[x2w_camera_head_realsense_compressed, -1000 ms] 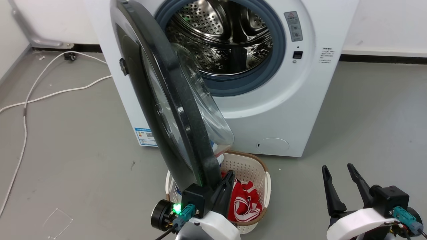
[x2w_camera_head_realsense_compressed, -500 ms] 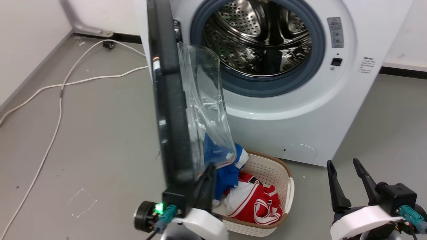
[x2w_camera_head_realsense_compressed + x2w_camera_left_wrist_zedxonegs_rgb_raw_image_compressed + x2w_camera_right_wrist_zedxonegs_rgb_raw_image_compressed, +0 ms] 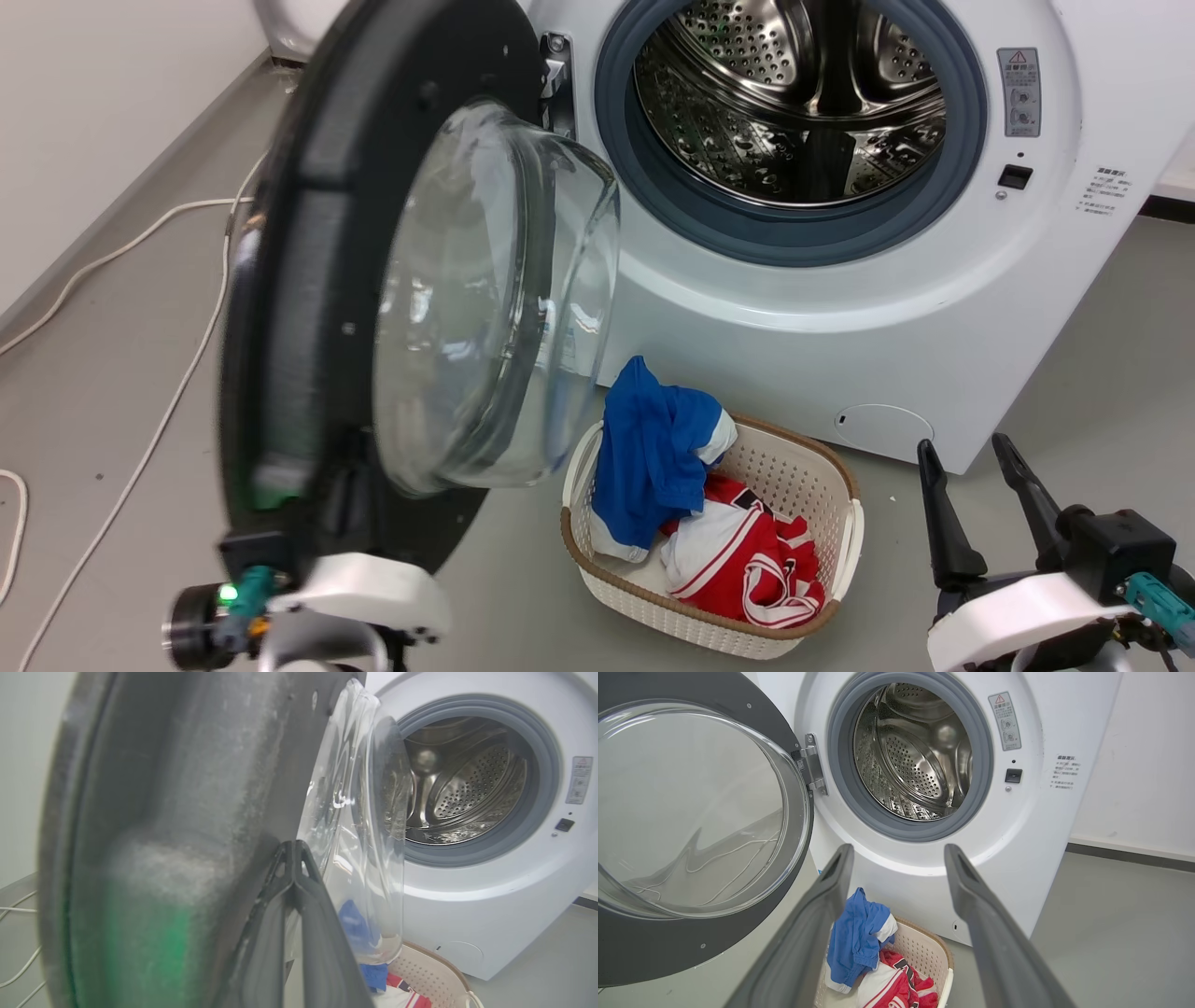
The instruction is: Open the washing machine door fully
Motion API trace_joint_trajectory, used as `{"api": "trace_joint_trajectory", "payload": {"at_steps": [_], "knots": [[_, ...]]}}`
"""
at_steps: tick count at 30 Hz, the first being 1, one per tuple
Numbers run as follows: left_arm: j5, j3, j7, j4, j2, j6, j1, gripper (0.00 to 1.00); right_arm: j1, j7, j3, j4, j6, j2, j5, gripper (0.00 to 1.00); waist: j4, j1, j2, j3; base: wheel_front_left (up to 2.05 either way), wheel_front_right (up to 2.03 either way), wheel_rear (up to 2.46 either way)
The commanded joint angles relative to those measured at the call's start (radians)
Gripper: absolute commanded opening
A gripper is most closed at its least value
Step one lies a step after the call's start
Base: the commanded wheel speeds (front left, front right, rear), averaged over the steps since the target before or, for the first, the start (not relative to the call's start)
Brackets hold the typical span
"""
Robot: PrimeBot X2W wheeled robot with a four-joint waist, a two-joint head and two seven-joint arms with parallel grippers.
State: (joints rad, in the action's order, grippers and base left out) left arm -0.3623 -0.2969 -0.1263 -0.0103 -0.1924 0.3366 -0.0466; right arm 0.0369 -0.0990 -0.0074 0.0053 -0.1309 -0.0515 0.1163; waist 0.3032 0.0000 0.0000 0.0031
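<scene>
The washing machine (image 3: 747,336) (image 3: 1031,826) stands with its steel drum mouth uncovered. The washing machine door (image 3: 308,280) (image 3: 644,952) is swung far out to the left on its metal hinge (image 3: 557,70), inner face and bulging glass bowl (image 3: 485,299) turned toward me. My left gripper (image 3: 353,467) is at the door's lower rim. In the left wrist view the door (image 3: 163,812) is close, and the gripper (image 3: 292,847) is shut, tips together, lying against its inner face with nothing between them. My right gripper (image 3: 964,446) (image 3: 899,849) hangs open at the lower right, apart from the machine.
A white laundry basket (image 3: 803,467) with a blue garment (image 3: 653,448) and a red one (image 3: 747,560) sits on the floor before the machine, between my grippers. White cables (image 3: 140,439) trail over the grey floor at the left, near the wall.
The head camera has shifted. The door has swung from edge-on to wide open, its inner face now showing, and my left gripper has gone left with it. The right gripper has moved a little and stayed open.
</scene>
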Motion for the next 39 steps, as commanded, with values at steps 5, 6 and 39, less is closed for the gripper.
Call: {"api": "trace_joint_trajectory", "payload": {"at_steps": [5, 6, 39], "knots": [[-0.047, 0.116, -0.019, 0.002, -0.066, 0.022, 0.015, 0.0, 0.0, 0.005, -0.006, -0.007, 0.0, 0.002, -0.001, 1.0, -0.005, 0.0, 0.0, 0.014, 0.0, 0.0, 0.0], [-0.058, 0.135, -0.018, 0.005, -0.075, 0.021, 0.012, 0.0, -0.004, 0.006, -0.009, -0.01, 0.0, 0.002, -0.003, 1.0, -0.007, 0.0, 0.0, 0.019, 0.0, 0.0, 0.0], [-0.201, 0.363, -0.105, 0.483, -0.325, -0.168, -0.274, 0.0, -0.067, 0.005, -0.019, -0.012, 0.0, -0.013, -0.01, 1.0, -0.084, 0.0, 0.0, 0.091, 0.0, 0.0, 0.0]]}}
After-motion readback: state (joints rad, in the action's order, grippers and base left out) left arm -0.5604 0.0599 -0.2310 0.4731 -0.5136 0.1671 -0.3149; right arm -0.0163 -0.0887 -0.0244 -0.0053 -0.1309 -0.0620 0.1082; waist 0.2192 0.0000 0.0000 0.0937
